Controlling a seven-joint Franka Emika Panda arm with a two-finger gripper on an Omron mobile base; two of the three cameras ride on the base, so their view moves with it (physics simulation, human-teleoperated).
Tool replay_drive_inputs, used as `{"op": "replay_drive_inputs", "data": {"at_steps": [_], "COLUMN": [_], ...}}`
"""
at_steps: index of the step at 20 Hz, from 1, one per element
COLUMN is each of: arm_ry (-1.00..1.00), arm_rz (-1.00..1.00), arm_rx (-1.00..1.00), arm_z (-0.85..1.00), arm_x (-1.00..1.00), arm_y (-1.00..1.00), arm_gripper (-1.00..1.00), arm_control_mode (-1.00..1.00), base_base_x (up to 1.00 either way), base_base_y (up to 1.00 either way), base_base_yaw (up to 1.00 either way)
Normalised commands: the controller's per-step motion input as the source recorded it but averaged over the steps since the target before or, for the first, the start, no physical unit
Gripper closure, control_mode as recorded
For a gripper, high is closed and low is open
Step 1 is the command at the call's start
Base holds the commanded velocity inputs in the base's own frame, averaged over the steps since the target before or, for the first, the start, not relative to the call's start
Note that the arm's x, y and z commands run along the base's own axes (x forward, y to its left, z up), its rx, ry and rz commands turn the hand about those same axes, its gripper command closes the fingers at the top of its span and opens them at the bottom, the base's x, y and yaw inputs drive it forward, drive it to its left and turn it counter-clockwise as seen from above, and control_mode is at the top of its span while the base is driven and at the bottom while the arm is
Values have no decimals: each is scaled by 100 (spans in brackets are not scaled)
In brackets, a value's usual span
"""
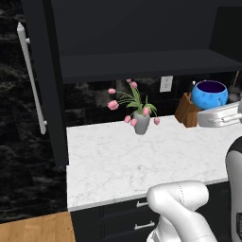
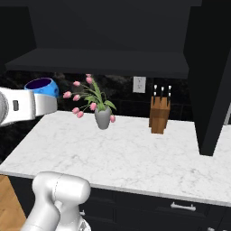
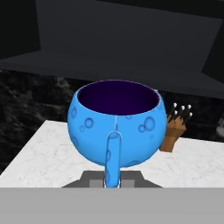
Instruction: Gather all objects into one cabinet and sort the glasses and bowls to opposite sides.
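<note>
A bright blue bowl (image 3: 116, 127) with a dark inside and a thin blue handle hangs upright above the counter. My gripper (image 3: 112, 180) is shut on that handle from below. The same blue bowl (image 1: 209, 93) floats at the right of the left base view, just behind my white wrist (image 1: 220, 116). It is the blue bowl (image 2: 41, 85) at the left of the right base view. The black wall cabinet stands open, its dark shelf (image 1: 142, 64) bare. Its tall door with the white bar handle (image 1: 30, 78) is swung out. The clear bowl, the other blue bowl and the beige cup are out of view.
A grey vase of pink tulips (image 1: 141, 120) stands at the back of the white marble counter (image 1: 132, 165). A wooden knife block (image 2: 159, 115) sits further right by a wall outlet (image 2: 139, 84). The cabinet's other door (image 2: 212, 76) juts out edge-on. Black drawers (image 2: 180, 207) lie below.
</note>
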Motion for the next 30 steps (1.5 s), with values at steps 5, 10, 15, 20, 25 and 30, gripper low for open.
{"op": "replay_drive_inputs", "data": {"at_steps": [5, 10, 15, 20, 25, 30], "arm_ry": [0, 0, 0, 0, 0, 0], "arm_rz": [0, 0, 0, 0, 0, 0], "arm_rx": [0, 0, 0, 0, 0, 0], "arm_z": [0, 0, 0, 0, 0, 0], "arm_x": [0, 0, 0, 0, 0, 0], "arm_y": [0, 0, 0, 0, 0, 0], "arm_gripper": [100, 100, 100, 100, 100, 100], "arm_control_mode": [-100, 100, 100, 100, 100, 100], "base_base_x": [0, -13, -94, -78, -43, -33], "base_base_y": [0, -2, -45, -33, -11, -2], "base_base_yaw": [0, 0, -14, -36, -60, -71]}}
